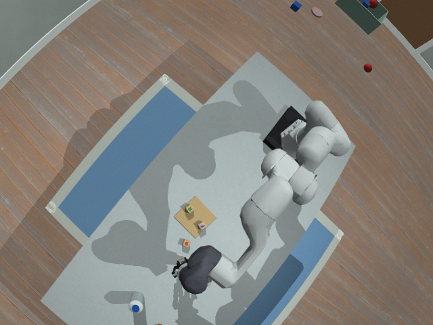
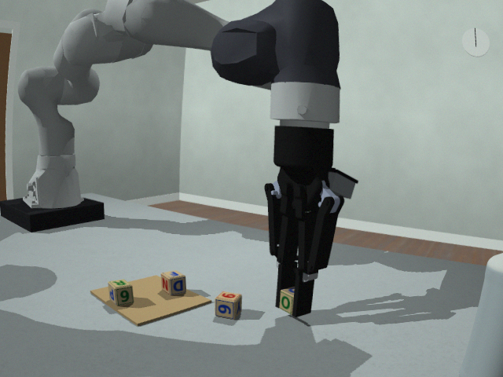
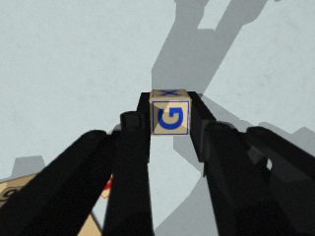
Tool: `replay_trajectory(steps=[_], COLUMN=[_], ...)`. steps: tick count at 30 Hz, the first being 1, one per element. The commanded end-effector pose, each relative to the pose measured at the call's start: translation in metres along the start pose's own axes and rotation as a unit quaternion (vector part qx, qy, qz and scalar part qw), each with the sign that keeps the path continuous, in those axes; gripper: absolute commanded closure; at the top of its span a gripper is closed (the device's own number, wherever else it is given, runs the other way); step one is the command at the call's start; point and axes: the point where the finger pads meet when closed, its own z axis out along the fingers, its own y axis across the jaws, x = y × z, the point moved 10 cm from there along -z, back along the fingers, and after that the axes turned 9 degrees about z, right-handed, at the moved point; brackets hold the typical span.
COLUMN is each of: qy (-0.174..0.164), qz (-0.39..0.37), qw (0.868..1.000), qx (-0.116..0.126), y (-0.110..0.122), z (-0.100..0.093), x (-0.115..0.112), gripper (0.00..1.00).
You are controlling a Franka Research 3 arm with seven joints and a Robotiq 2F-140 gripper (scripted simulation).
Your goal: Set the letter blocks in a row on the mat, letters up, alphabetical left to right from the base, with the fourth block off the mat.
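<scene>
My gripper (image 1: 180, 262) (image 2: 293, 301) (image 3: 168, 106) points down beyond the mat and is shut on the G block (image 3: 170, 118) (image 2: 285, 301), close to the table. Blue G is on top; green O and blue X show on its sides. Whether it touches the table is unclear. The R block (image 1: 189, 208) (image 2: 121, 293) stands on the tan mat (image 1: 206, 217) (image 2: 140, 318), near its left edge in the top view. The F block (image 1: 201, 225) (image 2: 173, 283) stands on the mat near its lower corner. The red 6 or 9 block (image 1: 186, 243) (image 2: 228, 305) (image 3: 106, 187) stands off the mat, between mat and gripper.
A white bottle-like object with a blue top (image 1: 136, 305) stands near the table's far end. The robot's black base plate (image 1: 272, 139) (image 2: 53, 214) is at the opposite end. The arm reaches over the table beside the mat.
</scene>
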Motion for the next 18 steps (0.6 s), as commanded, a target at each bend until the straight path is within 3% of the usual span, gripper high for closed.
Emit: replay_trajectory(steps=[1,9,18], qy=[0.000,0.000,0.000], qz=[-0.002,-0.002,-0.002], qw=[1.000,1.000,1.000], qx=[0.000,0.000,0.000], y=[0.000,0.000,0.000], z=[-0.022,-0.079,-0.085], x=[0.000,0.000,0.000], gripper=[0.76,0.76,0.76])
